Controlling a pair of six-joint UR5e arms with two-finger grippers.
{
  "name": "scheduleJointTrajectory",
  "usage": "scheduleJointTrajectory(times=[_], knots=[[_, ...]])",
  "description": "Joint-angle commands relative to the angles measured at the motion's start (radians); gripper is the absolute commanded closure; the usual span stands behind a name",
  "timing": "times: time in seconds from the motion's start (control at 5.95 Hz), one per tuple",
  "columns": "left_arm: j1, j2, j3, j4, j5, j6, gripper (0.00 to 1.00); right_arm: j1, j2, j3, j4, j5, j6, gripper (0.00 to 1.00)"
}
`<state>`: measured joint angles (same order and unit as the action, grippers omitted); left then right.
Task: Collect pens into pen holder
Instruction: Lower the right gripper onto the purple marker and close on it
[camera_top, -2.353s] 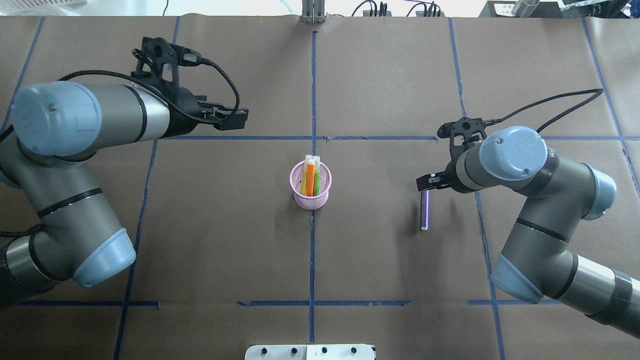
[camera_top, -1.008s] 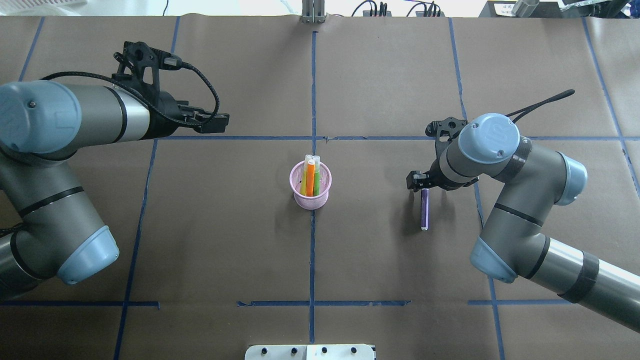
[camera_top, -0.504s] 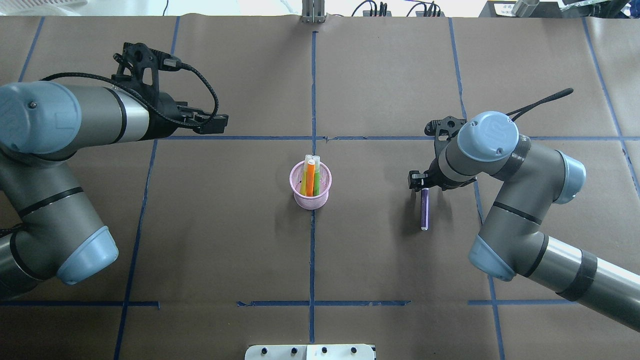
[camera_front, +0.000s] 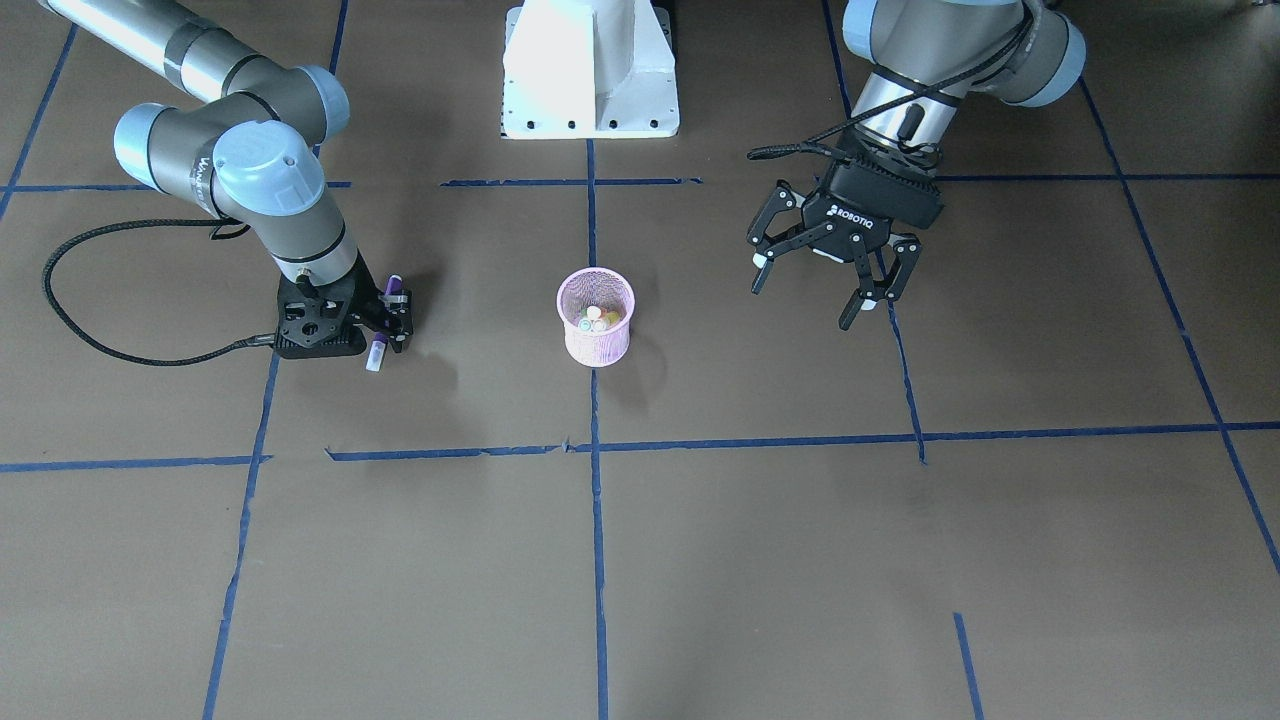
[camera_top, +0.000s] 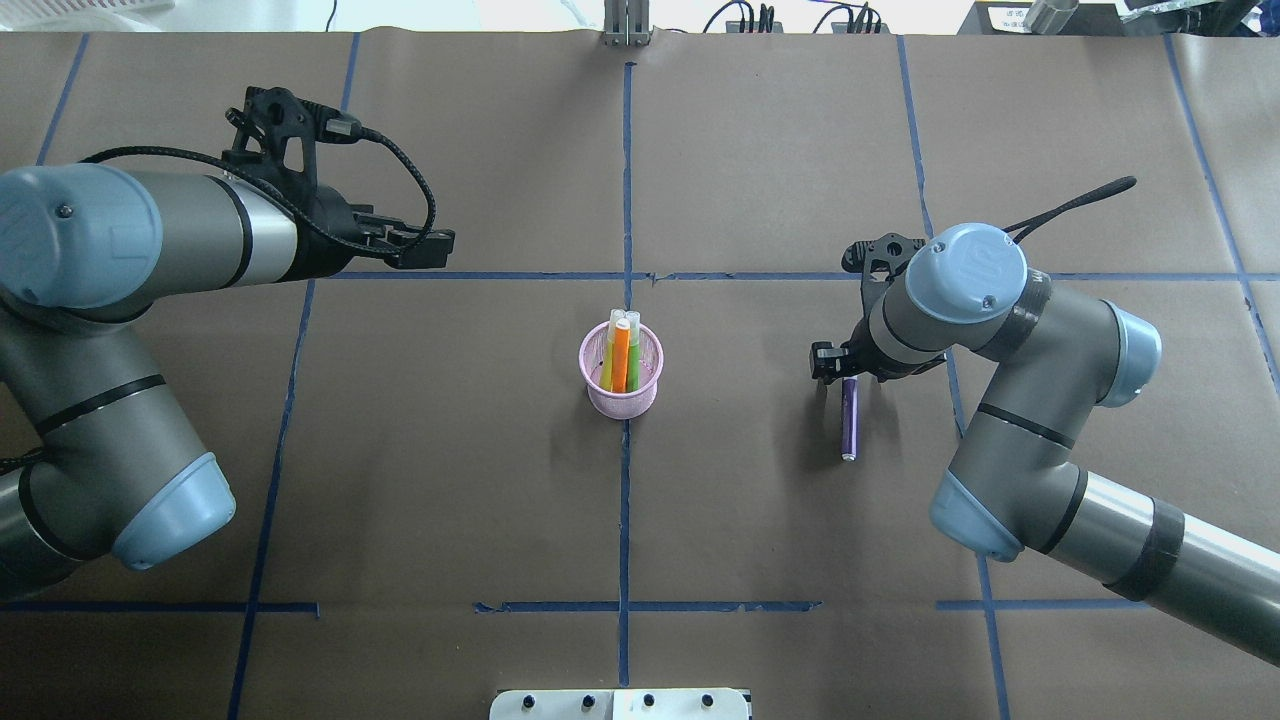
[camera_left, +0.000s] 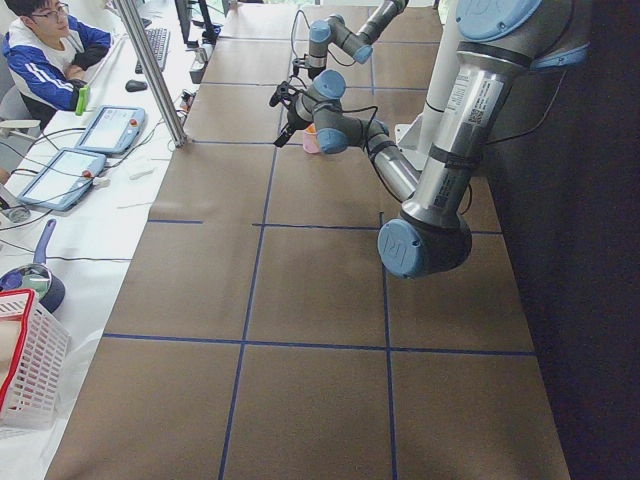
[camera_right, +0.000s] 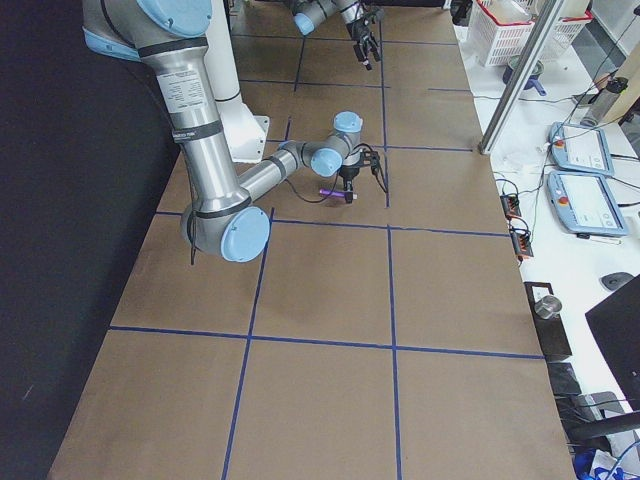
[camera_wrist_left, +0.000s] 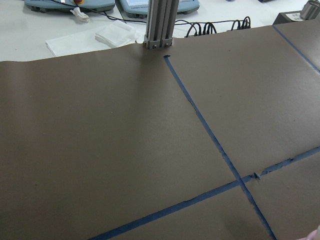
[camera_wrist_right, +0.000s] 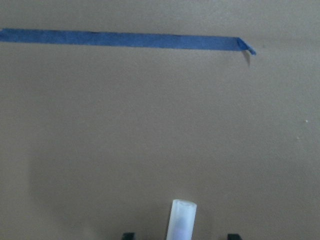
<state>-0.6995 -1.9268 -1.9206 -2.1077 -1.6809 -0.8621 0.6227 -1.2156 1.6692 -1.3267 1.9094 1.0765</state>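
Brown paper (camera_top: 760, 150) gridded with blue tape (camera_top: 626, 180) covers the table. Right gripper (camera_front: 385, 320) straddles the flat-lying purple pen (camera_top: 849, 425), fingers apart, not pinching. Orange pen (camera_top: 621, 360) and green pen (camera_top: 634, 368) stand in the pink pen holder (camera_top: 640, 402). Left gripper (camera_front: 825, 285) hangs spread wide, empty. An operator (camera_left: 45, 45) sits at the side desk.

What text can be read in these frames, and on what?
"ROBOTIQ": on the body of the left gripper, front-facing view.
Lettering along the right arm: blurred, unreadable.
Logo on that arm's blue cap: too blurred to read.
Lettering down the left arm: too small.
White label past the table's far edge: too small.
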Motion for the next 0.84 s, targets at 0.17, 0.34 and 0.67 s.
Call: scheduleJointTrajectory(times=[0.17,0.34,0.67], knots=[[0.002,0.0,0.0,0.0,0.001,0.0,0.0,-0.008,0.002,-0.011,0.001,0.002,-0.006,0.42],[0.002,0.0,0.003,0.0,0.001,0.0,0.0,-0.003,0.002,-0.008,0.0,0.029,-0.003,0.75],[0.003,-0.001,0.008,-0.002,0.001,0.0,0.0,0.018,0.002,0.004,0.0,0.057,0.002,0.85]])
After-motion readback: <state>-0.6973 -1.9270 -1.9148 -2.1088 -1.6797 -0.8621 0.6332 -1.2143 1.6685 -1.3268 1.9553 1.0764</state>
